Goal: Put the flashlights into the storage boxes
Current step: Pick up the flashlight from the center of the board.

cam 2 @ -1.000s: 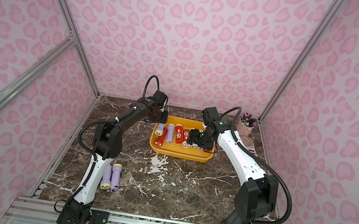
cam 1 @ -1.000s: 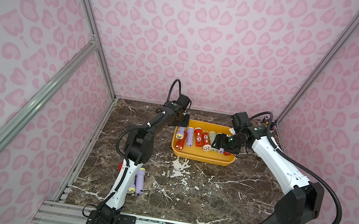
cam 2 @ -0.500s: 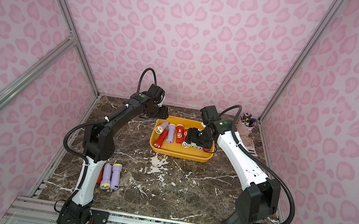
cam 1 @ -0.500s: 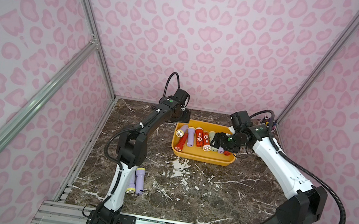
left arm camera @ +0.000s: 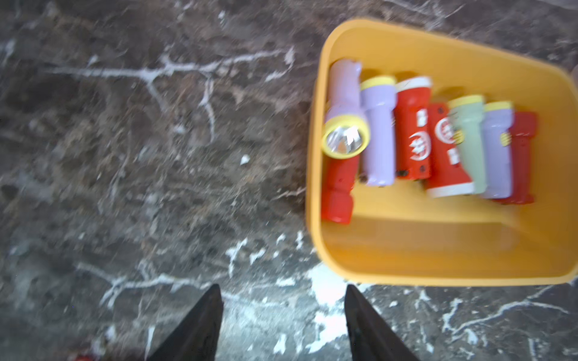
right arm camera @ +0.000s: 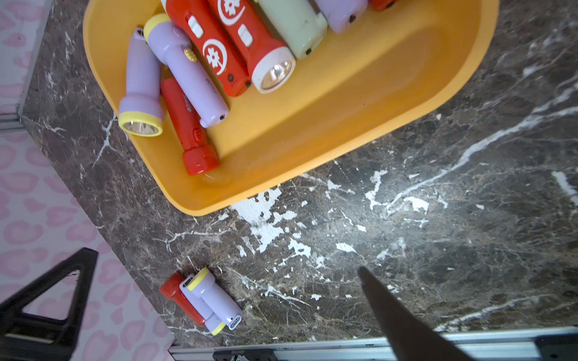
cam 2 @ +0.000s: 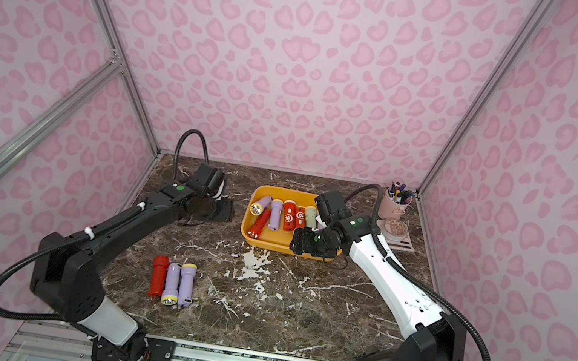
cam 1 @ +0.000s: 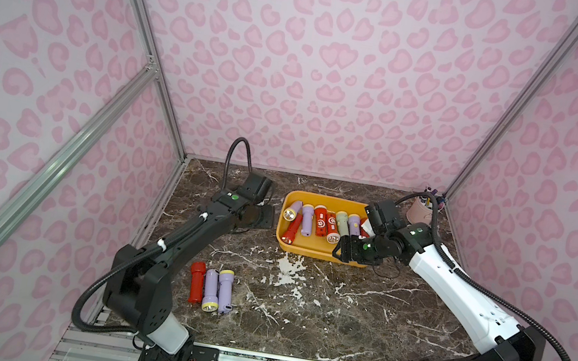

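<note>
so far, eight flashlights (left arm camera: 378,134) can be counted inside the yellow tray (cam 1: 307,251), while three loose flashlights (cam 1: 212,288) are left lying side by side on the dark marble table (cam 1: 336,316), well apart from it. the left gripper (left arm camera: 282,287) and right gripper (right arm camera: 222,259) are seen with jaws spread and nothing held. the cell is enclosed by pink-patterned walls (cam 1: 336,78) on metal framing.

Eight flashlights (left arm camera: 409,131) lie crowded in the yellow tray (left arm camera: 438,275) beside the jaws; three loose flashlights (cam 1: 212,288), one red, two lilac, lie together on the bench (cam 1: 297,310), well apart.
</note>
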Robot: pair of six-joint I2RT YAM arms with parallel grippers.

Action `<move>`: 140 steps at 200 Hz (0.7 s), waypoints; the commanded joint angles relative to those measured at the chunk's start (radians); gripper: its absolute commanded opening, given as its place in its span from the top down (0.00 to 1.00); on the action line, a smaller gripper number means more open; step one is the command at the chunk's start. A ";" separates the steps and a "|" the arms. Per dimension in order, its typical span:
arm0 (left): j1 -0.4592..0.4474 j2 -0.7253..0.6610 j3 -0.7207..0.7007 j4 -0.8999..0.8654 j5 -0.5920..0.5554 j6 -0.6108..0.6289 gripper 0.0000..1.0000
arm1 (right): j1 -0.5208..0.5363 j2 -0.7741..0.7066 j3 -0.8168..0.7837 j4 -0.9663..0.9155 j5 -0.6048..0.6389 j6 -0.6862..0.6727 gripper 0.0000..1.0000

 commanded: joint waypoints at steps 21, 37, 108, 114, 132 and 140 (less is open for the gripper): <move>-0.059 -0.246 -0.264 -0.055 -0.125 -0.180 0.36 | 0.050 -0.078 -0.094 0.031 -0.023 -0.010 0.26; -0.086 -0.323 -0.345 -0.090 -0.149 -0.241 0.36 | 0.074 -0.114 -0.142 0.042 -0.028 0.001 0.26; -0.206 -0.488 -0.559 -0.140 -0.177 -0.431 0.37 | 0.153 -0.273 -0.296 0.077 -0.016 0.078 0.26; -0.217 -0.490 -0.567 -0.138 -0.181 -0.443 0.37 | 0.157 -0.283 -0.298 0.075 -0.014 0.081 0.26; -0.238 -0.483 -0.593 -0.129 -0.188 -0.464 0.36 | 0.164 -0.304 -0.298 0.063 -0.004 0.086 0.26; -0.242 -0.478 -0.603 -0.119 -0.191 -0.471 0.37 | 0.166 -0.310 -0.296 0.056 0.001 0.086 0.26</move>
